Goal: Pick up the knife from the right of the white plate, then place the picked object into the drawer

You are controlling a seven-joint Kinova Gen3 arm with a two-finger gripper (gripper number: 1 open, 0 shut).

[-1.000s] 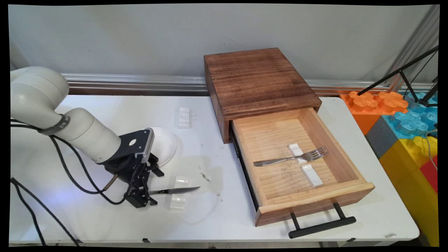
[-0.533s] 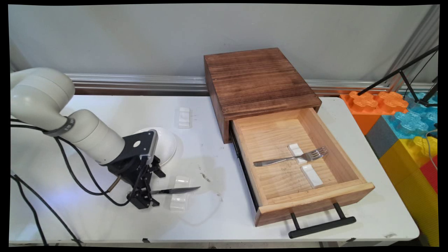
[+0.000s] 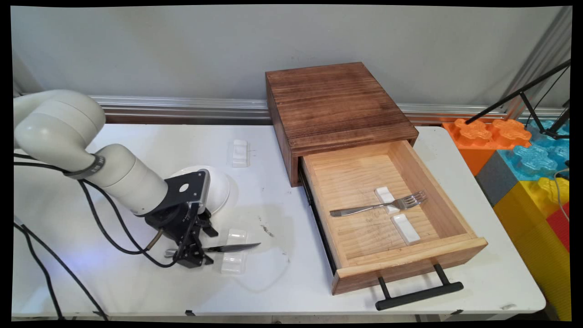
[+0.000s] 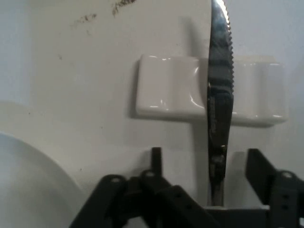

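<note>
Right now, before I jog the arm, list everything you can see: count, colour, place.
knife: 1, silver, lying across the near-left rest, handle between the fingers
cutlery rests: 4, white; one under the knife, one at table rear, two in the drawer
fork: 1, silver, in the drawer across the farther rest
plate: 1, white, behind the hand
drawer box: 1, dark wood, drawer pulled open, pale wood, black handle
table: 1, white
foam blocks: several, orange, blue, yellow, grey, right of table
hand: 1, black, open, straddling the knife handle

knife [image 4: 219, 109] tip cut by top edge | handle hidden behind gripper [image 4: 204, 164]
</note>
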